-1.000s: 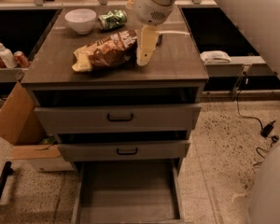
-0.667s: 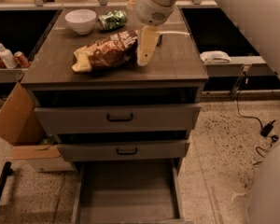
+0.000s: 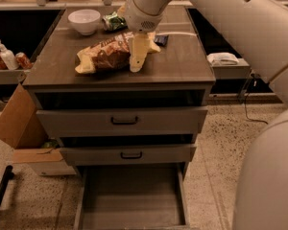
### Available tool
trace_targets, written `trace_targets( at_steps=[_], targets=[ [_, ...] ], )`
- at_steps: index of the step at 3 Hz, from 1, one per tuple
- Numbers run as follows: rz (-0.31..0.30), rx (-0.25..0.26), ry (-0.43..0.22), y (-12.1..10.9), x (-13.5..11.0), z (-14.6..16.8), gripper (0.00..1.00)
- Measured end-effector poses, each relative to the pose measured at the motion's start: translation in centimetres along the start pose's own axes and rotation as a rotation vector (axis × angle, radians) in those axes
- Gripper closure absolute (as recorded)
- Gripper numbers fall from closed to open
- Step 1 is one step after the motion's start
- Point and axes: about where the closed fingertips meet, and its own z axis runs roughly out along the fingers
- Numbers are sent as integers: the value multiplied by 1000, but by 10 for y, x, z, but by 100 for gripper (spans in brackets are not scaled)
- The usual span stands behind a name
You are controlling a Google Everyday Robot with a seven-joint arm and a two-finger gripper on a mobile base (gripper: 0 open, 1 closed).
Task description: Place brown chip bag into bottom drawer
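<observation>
At the far left of the frame, a white bottle [image 3: 7,57] and two red cans [image 3: 23,60] stand on a low shelf. Below them a cardboard box [image 3: 15,123] leans against the cabinet, and I cannot see what is in it.

On the cabinet top [image 3: 182,66], at the upper left, sits a white bowl [image 3: 85,20]. Its white inside and outside show. Just right of the bowl is a crushed green can [image 3: 114,22].

The brown chip bag [image 3: 105,56] lies flat in the middle of the cabinet top, not in any drawer. The gripper [image 3: 136,63] points down at the right end of the bag and hovers above it. The claw is apart. A small dark packet [image 3: 161,40] lies just right of the claw.

Under the top, the top drawer [image 3: 81,122] and the middle drawer [image 3: 96,155] stick out a little, and their insides are too dark to see. The bottom drawer [image 3: 132,200] is pulled out wide at the bottom of the frame. Only its flat grey floor shows.
</observation>
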Motion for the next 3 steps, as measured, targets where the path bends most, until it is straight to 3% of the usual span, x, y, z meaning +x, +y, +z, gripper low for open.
trace_targets(
  at_steps=[1, 3],
  targets=[
    [-43, 8, -24, -17, -13, 36, 0],
    [-70, -36, -39, -20, -18, 80, 0]
  ],
)
